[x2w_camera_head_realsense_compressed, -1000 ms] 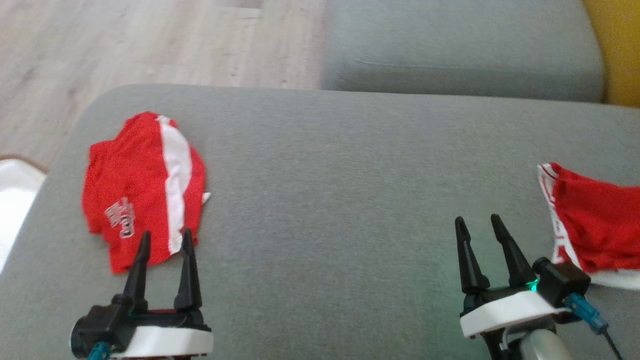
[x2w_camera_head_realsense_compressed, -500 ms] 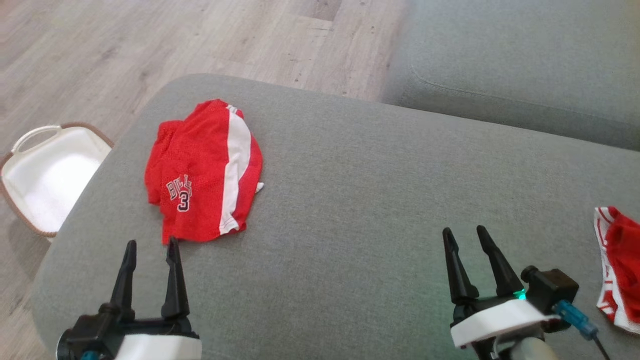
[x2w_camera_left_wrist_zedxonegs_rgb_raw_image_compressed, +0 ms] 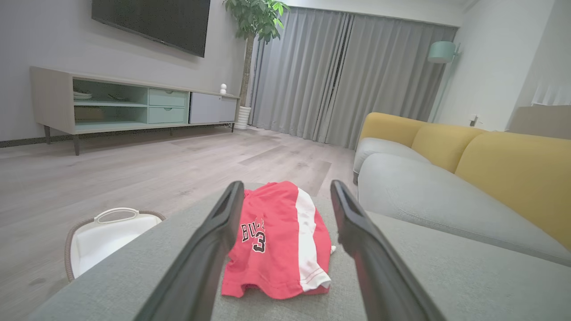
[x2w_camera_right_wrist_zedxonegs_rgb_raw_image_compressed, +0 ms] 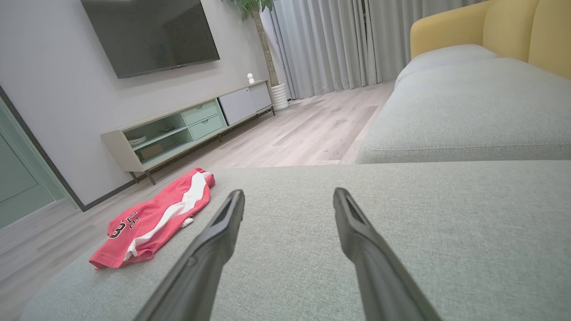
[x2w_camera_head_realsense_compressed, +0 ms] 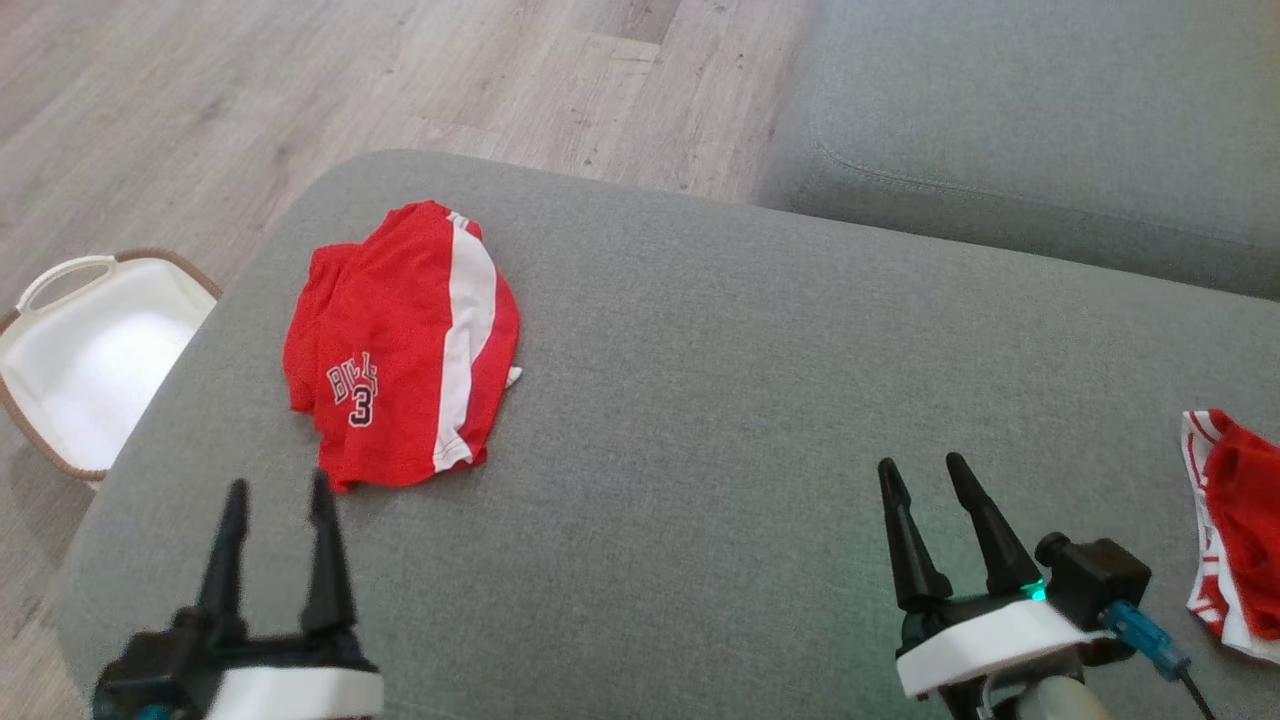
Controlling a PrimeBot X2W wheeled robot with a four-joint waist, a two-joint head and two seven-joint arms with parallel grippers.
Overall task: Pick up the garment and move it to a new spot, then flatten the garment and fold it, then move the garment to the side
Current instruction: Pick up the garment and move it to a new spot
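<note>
Red garment (x2w_camera_head_realsense_compressed: 400, 350) with a white stripe lying rumpled at the left end of the grey cushion (x2w_camera_head_realsense_compressed: 720, 400), left gripper (x2w_camera_head_realsense_compressed: 278, 482) over the cushion's near left edge, fingers spread and empty, right gripper (x2w_camera_head_realsense_compressed: 920, 463) over its near right part, likewise spread, holding nothing

The garment (x2w_camera_head_realsense_compressed: 400, 350) is soft, matt red cloth with a white stripe, the sofa cushion (x2w_camera_head_realsense_compressed: 760, 380) is coarse grey woven fabric, the floor (x2w_camera_head_realsense_compressed: 300, 80) is pale, satin wood-grain planking, and the basket (x2w_camera_head_realsense_compressed: 100, 370) is smooth white plastic with a brown woven rim.
</note>
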